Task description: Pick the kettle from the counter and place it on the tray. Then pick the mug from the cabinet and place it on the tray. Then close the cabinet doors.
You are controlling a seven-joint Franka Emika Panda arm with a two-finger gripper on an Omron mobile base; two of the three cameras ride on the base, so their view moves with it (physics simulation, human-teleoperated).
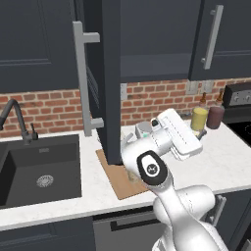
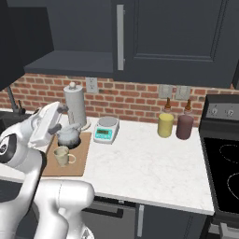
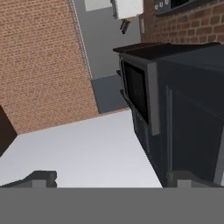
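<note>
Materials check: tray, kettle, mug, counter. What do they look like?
Tray: light brown matte board, probably wood, though no grain is visible.
Kettle: mottled pale grey, like glazed ceramic, glossy finish with a pale spout.
Mug: beige, speckled, likely glazed ceramic.
Counter: white with faint veining, looks like polished marble or similar stone.

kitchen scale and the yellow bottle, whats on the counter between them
Nothing: in the right base view the white counter lies bare between the kitchen scale and the yellow bottle, with only brick wall behind that stretch.
</note>
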